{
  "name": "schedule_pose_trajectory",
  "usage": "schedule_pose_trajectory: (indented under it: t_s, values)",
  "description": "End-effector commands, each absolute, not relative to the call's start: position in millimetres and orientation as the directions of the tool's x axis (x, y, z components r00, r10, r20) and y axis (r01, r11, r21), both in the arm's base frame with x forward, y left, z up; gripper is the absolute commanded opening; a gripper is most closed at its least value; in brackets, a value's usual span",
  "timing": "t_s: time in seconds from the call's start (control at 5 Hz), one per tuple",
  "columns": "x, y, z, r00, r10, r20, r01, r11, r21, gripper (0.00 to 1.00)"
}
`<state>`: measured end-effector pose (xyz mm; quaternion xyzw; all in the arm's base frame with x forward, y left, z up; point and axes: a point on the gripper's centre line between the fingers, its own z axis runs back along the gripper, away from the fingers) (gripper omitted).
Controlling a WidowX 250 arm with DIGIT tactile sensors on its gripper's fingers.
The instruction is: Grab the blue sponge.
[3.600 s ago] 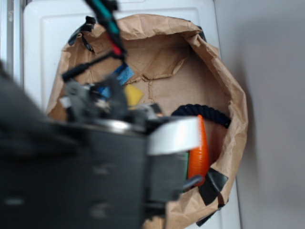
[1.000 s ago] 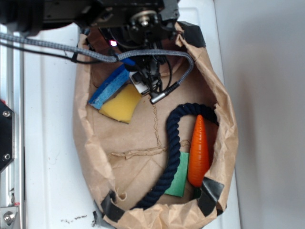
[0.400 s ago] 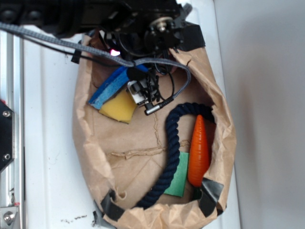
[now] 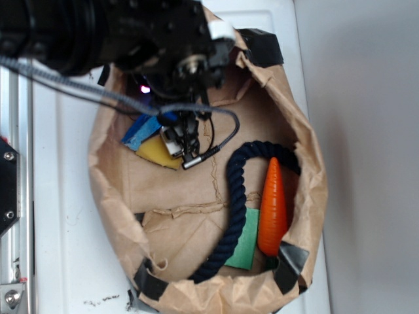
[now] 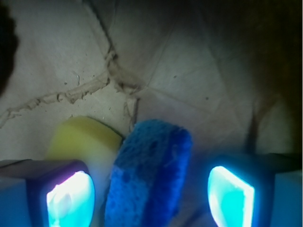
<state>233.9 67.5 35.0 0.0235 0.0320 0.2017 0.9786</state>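
Observation:
The blue sponge [image 4: 139,131] lies at the upper left inside a brown paper bag [image 4: 313,171], resting against a yellow sponge [image 4: 156,152]. Part of it is hidden under the black arm in the exterior view. My gripper [image 4: 174,139] is down over it. In the wrist view the blue sponge [image 5: 149,172] stands on edge between the two glowing fingertips [image 5: 70,198], with a gap on each side. The gripper [image 5: 149,201] is open around it. The yellow sponge [image 5: 83,139] sits just left of the blue one, behind the left finger.
A dark blue rope [image 4: 234,203] curves through the bag's middle. An orange carrot [image 4: 273,209] and a flat green piece [image 4: 246,245] lie at the lower right. The bag's crumpled walls stand close around. A metal rail [image 4: 10,196] runs along the left.
The arm has moved left and lower into the bag. The gripper now covers more of the blue and yellow sponges. The bag's left wall has bulged outward.

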Motion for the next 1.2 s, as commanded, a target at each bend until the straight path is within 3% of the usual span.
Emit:
schedule_pose_trajectory:
  t_s: [0.0,0.2,0.4,0.8,1.0]
  values:
    - [241.8,54.1,33.8,0.904,0.425,0.053,-0.428,0.901,0.072,0.0]
    - [244.3,52.7,39.5,0.898,0.434,0.064,-0.438,0.896,0.07,0.0]
    - [244.0,45.0,72.4,0.904,0.422,0.065,-0.425,0.904,0.05,0.0]
    - [242.7,31.9,163.9,0.92,0.39,0.048,-0.39,0.921,-0.011,0.0]
    - [241.6,33.0,172.4,0.928,0.366,0.067,-0.364,0.931,-0.04,0.0]
